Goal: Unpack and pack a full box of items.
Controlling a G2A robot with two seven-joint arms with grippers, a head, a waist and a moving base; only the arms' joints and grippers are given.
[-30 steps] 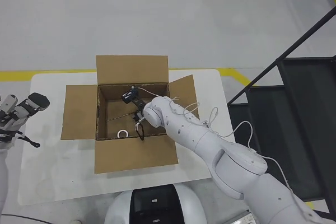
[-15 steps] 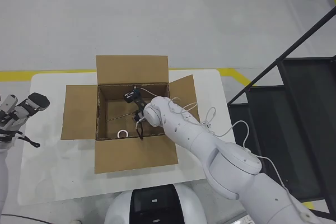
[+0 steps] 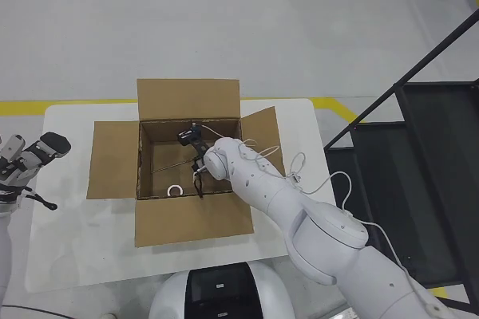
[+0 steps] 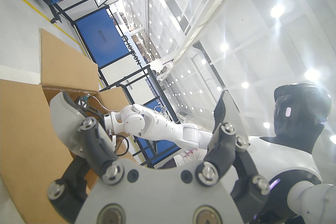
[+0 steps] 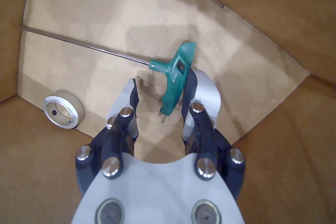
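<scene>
The right gripper [image 5: 163, 81] sits inside the cardboard box [image 3: 116, 159], fingers partly open and straddling the hex key [image 5: 176, 75]. Its green moulded T-handle lies against one dark rubber pad (the other pad stands clear). The key's thin steel shaft [image 5: 86, 45] lies flat on the matte box floor, near a smooth metal ring [image 5: 64, 108] by a wall. The left gripper [image 4: 143, 101], fingers spread wide and empty, hangs beside the white table [image 3: 64, 239].
</scene>
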